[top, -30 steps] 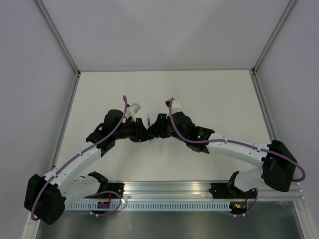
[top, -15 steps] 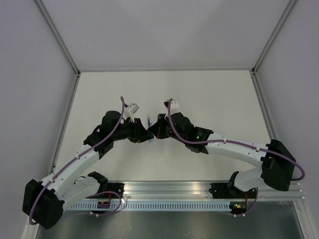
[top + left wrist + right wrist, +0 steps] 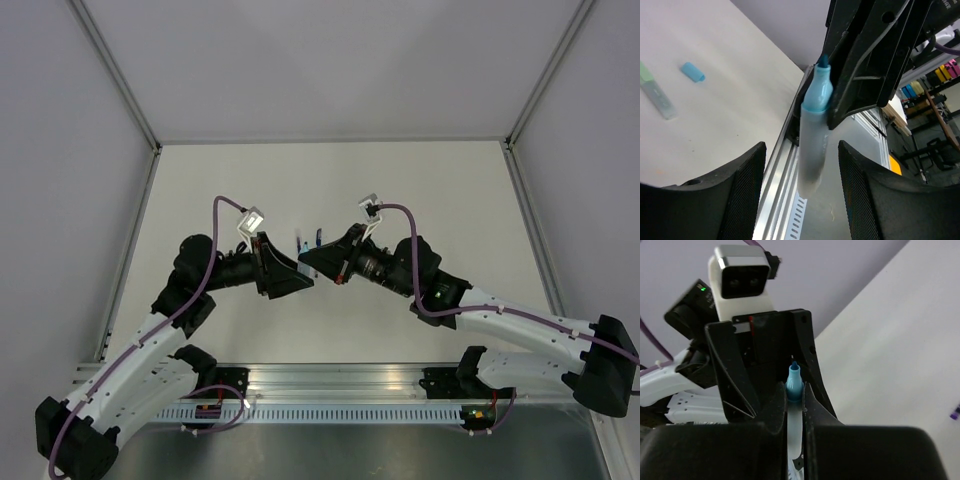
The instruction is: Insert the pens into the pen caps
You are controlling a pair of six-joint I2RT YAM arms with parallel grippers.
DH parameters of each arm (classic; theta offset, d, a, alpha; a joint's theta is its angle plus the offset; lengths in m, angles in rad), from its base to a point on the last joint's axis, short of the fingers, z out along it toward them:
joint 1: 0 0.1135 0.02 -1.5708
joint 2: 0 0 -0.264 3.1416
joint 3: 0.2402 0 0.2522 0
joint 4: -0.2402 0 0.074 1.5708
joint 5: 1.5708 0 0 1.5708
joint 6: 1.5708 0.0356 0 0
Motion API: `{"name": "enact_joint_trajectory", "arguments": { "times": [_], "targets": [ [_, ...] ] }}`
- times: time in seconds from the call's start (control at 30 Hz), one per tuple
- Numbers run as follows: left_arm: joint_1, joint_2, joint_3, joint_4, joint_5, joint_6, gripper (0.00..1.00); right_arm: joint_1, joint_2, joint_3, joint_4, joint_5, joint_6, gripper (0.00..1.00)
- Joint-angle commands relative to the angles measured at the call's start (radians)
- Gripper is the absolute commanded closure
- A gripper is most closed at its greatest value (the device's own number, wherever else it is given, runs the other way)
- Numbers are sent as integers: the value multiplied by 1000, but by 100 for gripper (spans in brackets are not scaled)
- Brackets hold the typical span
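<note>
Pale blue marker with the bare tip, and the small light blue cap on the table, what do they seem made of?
The pale blue marker is probably plastic: frosted, semi-clear barrel, glossy blue collar. Its dark tip may be felt, but it is too small to tell. The small light blue cap looks like opaque plastic with a dull sheen.

A white tabletop (image 3: 400, 190) is seen filling the centre of the frame, evenly lit. It is closed in by pale grey walls (image 3: 330, 60) above and at both sides. Aluminium posts (image 3: 115, 72) are set diagonally in the upper corners, and a metal rail (image 3: 340, 380) is laid along the bottom edge.
</note>
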Motion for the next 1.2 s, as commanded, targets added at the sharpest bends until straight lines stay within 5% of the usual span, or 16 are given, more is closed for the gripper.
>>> {"name": "enact_joint_trajectory", "arguments": {
  "times": [0.0,0.33,0.47,0.57,0.6,0.8,1.0,1.17],
  "targets": [
    [-6,-4,-37,193,99,-122,35,6,-30,-14,140,-78,-7,100],
    [-19,-21,-92,431,159,-286,62,6,-25,-39,206,-123,-10,100],
    [-24,8,-101,506,180,-338,88,4,10,-37,240,-178,-10,100],
    [-26,16,-114,561,205,-367,98,4,16,-34,219,-155,-13,86],
    [-26,13,-120,560,206,-366,98,4,7,-33,202,-126,-15,74],
    [-26,-32,-106,280,93,-160,98,4,-62,107,-240,182,-16,42],
    [-26,48,-123,172,18,-39,98,-2,-221,47,-487,444,-71,30],
    [-27,131,-115,-8,-168,117,98,-55,-206,50,-833,864,-2,28]
  ]
}}
